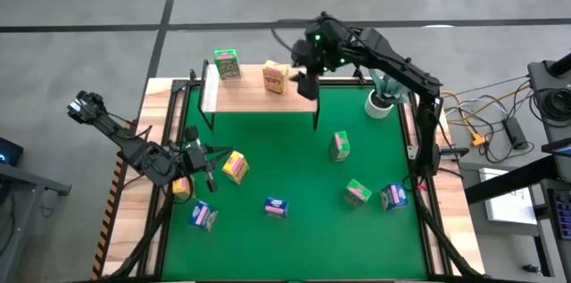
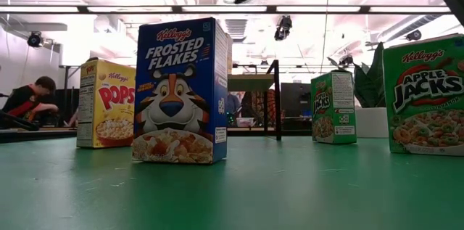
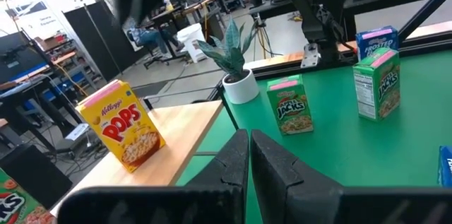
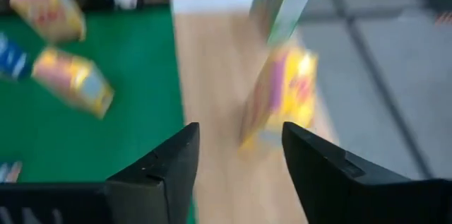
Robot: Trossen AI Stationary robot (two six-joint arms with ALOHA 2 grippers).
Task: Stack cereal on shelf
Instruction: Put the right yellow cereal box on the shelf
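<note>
The shelf point(image 1: 250, 95), a pale plank on thin black legs, stands at the far side of the green mat. A green cereal box point(image 1: 226, 62) and a yellow one point(image 1: 276, 76) stand upright on it. My right gripper point(image 1: 308, 85) hovers open over the shelf's right end. In the right wrist view the yellow box point(image 4: 282, 97) lies beyond the open fingers point(image 4: 240, 136), with nothing between them. My left gripper point(image 1: 210, 171) waits shut at the mat's left, beside a yellow box point(image 1: 235, 167). Several more boxes stand on the mat, among them a green one point(image 1: 340, 145) and a blue one point(image 1: 276, 206).
A potted plant point(image 1: 382, 100) in a white pot stands at the far right corner, near the right arm. More boxes sit near the mat's front: yellow point(image 1: 181, 187), blue point(image 1: 203, 215), green point(image 1: 357, 193), blue point(image 1: 393, 196). A person point(image 2: 29, 103) sits in the room beyond.
</note>
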